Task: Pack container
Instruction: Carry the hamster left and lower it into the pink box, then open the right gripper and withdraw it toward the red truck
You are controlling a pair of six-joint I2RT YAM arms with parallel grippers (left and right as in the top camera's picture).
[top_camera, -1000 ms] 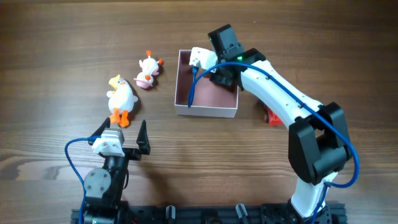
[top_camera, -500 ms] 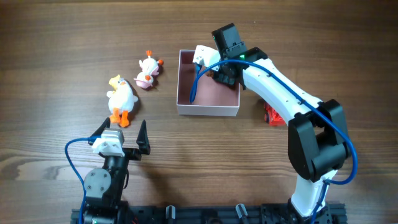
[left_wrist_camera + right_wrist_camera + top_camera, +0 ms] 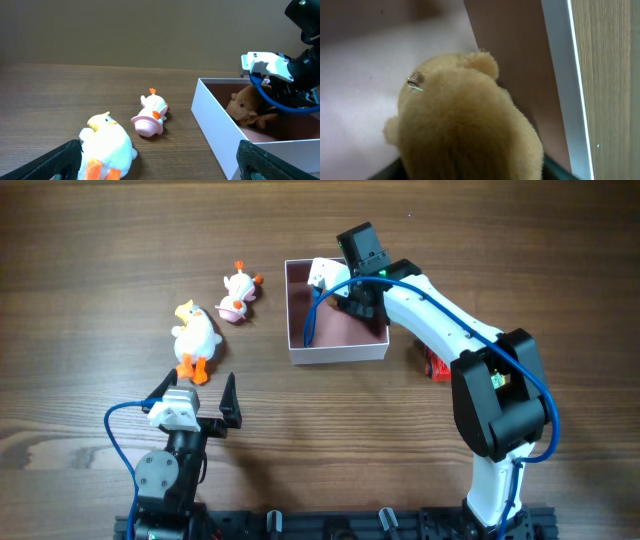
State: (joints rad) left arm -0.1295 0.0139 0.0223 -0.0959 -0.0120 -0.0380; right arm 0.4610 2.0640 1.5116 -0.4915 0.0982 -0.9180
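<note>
Overhead, the container point(image 3: 336, 352), a small square shallow lidless box with white outer walls and a dusty pink inside, sits right of centre on the brown wooden table point(image 3: 100, 240). The right arm reaches into its far right corner. There the right gripper point(image 3: 470, 160) hangs over a tan plush animal point(image 3: 245, 107) lying on the pink floor against the wall. Its fingers flank the toy closely, but I cannot tell whether they press on it or stand free. The left gripper point(image 3: 197, 395) waits near the table's front edge, jaws spread wide and holding nothing.

A plump white plush duck with orange feet point(image 3: 193, 338) and a smaller white-and-pink duck toy point(image 3: 238, 295) lie outside the box, to its left. A small red object point(image 3: 437, 367) shows beside the right arm.

The box looks light and thin-walled, fairly stiff but likely to skid on the smooth wood if nudged. If it must be steadied, pinching one wall over its rim seems the best hold
</note>
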